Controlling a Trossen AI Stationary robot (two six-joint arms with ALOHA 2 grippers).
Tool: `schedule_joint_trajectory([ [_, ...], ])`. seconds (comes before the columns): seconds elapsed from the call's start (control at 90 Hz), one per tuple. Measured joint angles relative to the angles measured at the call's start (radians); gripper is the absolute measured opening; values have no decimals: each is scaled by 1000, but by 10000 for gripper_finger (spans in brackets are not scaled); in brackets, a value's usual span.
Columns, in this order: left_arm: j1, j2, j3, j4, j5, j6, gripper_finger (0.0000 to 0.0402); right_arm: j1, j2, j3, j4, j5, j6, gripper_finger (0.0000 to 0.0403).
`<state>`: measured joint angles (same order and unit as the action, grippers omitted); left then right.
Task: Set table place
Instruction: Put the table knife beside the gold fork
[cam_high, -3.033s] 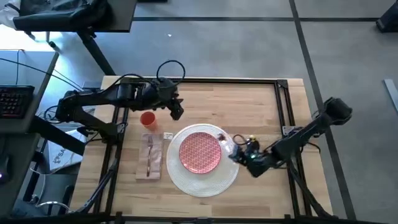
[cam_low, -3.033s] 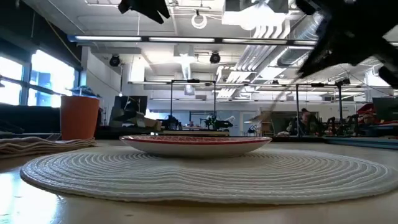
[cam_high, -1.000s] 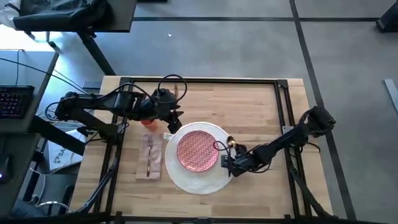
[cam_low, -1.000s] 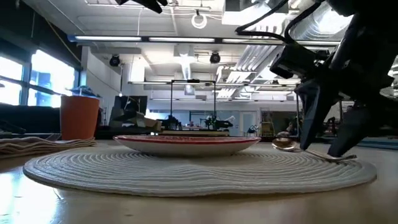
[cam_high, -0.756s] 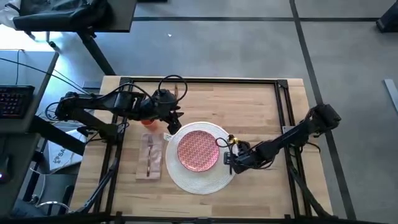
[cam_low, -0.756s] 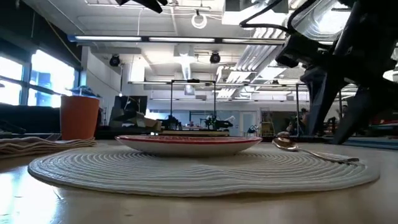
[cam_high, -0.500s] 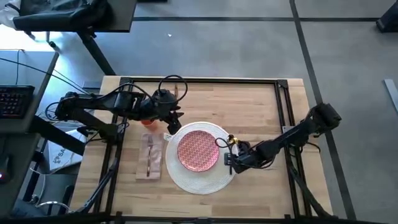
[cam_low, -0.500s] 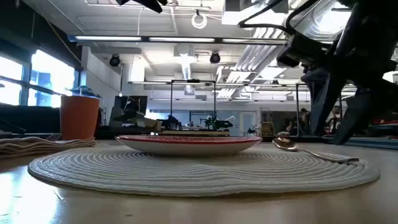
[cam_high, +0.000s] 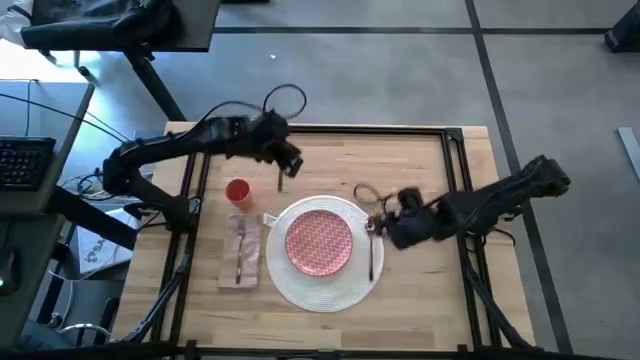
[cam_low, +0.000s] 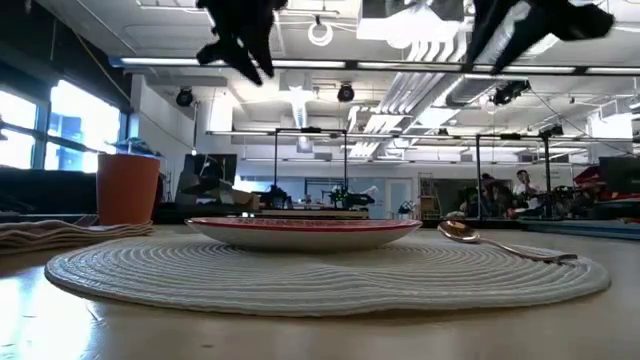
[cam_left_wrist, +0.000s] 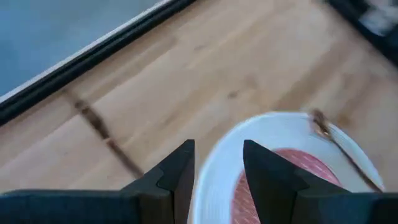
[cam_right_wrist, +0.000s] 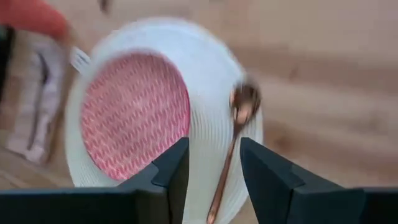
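Light-wood butcher-block counter (cam_high: 420, 160) carries the setting. Our right gripper (cam_high: 393, 222) hovers beside the mat, fingers (cam_right_wrist: 171, 171) parted and empty; our left gripper (cam_high: 283, 160) hangs raised beyond the cup, fingers (cam_left_wrist: 177, 174) slightly apart, empty too. On the round white woven placemat (cam_high: 330, 295) sit one red-patterned pink plate (cam_high: 320, 243) and one gold spoon (cam_high: 371, 250) just beside it. One small orange-red cup (cam_high: 237, 191) and one beige-pink napkin (cam_high: 240, 252) carrying a fork lie left. We judge the place nearly set; next, any remaining cutlery.
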<state>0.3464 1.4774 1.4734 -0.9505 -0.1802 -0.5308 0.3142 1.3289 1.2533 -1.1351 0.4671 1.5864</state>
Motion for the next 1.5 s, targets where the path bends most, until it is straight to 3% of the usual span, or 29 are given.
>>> schedule_joint_trajectory([
  [0.233, 212, 167, 0, -19, 37, 17, 145, -343, -126, 10, -13, -141, -501, 124],
  [0.422, 299, 349, 0, -19, 54, 2, 157, -616, -159, 9, 1, -228, -903, 124],
  [0.522, 315, 435, 7, -18, 95, -21, 141, -736, -158, 8, 16, -299, -1081, 124],
  [0.711, 307, 515, 18, -31, 77, -112, 71, -881, -158, 8, 40, -407, -1305, 124],
  [0.922, 308, 579, 18, -41, 52, -139, 5, -961, -158, 8, 83, -461, -1378, 124],
  [1.078, 304, 619, 17, -28, 46, -133, 6, -976, -158, 8, 137, -468, -1311, 124],
  [1.267, 262, 629, 19, 100, 146, -108, 1, -975, -153, 8, 199, -484, -1254, 124],
  [1.4, 203, 627, 43, 225, 242, 7, 0, -975, -128, 8, 224, -502, -1201, 124],
  [1.5, 168, 607, 104, 240, 247, 92, 0, -975, -86, 8, 235, -527, -1182, 124],
])
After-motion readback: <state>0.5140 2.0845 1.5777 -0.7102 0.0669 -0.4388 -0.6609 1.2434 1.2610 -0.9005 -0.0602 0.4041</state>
